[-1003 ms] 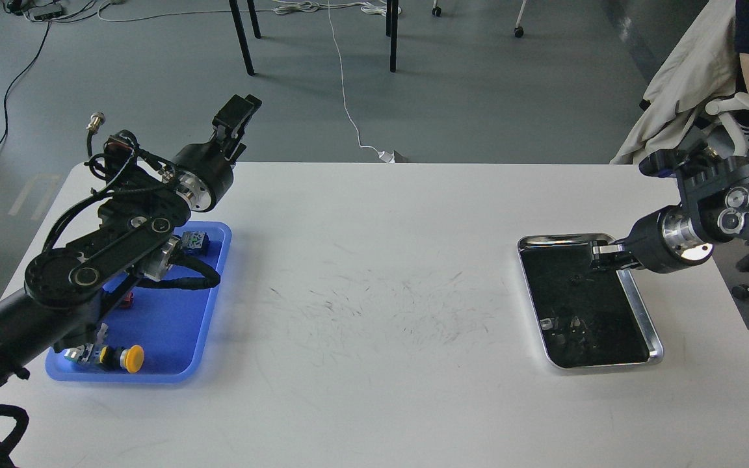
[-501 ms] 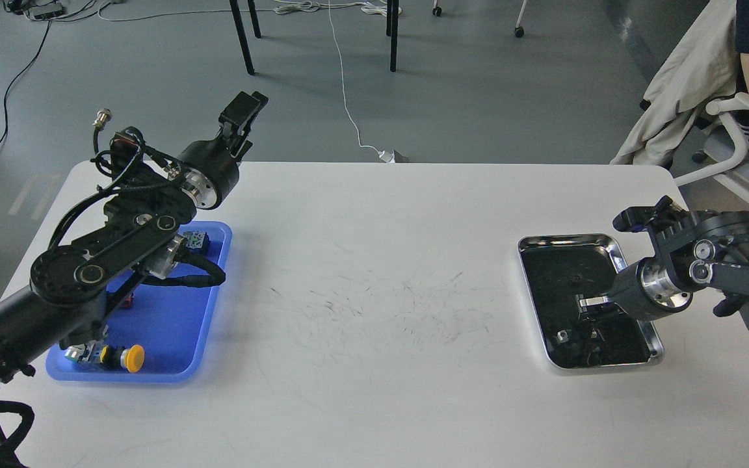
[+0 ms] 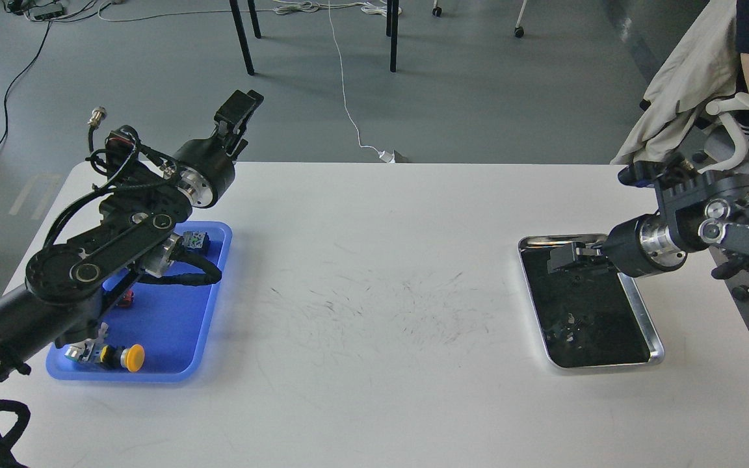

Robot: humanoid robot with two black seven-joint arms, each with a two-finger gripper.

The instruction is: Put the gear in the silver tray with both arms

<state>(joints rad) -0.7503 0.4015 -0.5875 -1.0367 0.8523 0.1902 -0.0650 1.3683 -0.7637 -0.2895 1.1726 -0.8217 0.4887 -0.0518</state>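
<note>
The silver tray [image 3: 642, 311] lies on the right side of the white table, its dark floor mirroring things above it. Small grey specks [image 3: 569, 320] show on its floor; I cannot tell whether they are a gear or reflections. My right gripper [image 3: 562, 259] reaches in from the right and hovers over the far left part of the tray, dark against the dark floor, so its fingers cannot be told apart. My left gripper [image 3: 238, 109] is raised above the table's far left edge, pointing up and away, with nothing seen in it.
A blue plastic tray [image 3: 218, 260] under my left arm holds several small parts, among them a yellow button [image 3: 131, 356]. The table's middle shows only scuff marks. A seated person and chair [image 3: 738, 110] are at the far right. Table legs and cables are on the floor beyond.
My right gripper moved over the middle of the silver tray, then to its far left part, and opened wide. My left arm only shifted slightly.
</note>
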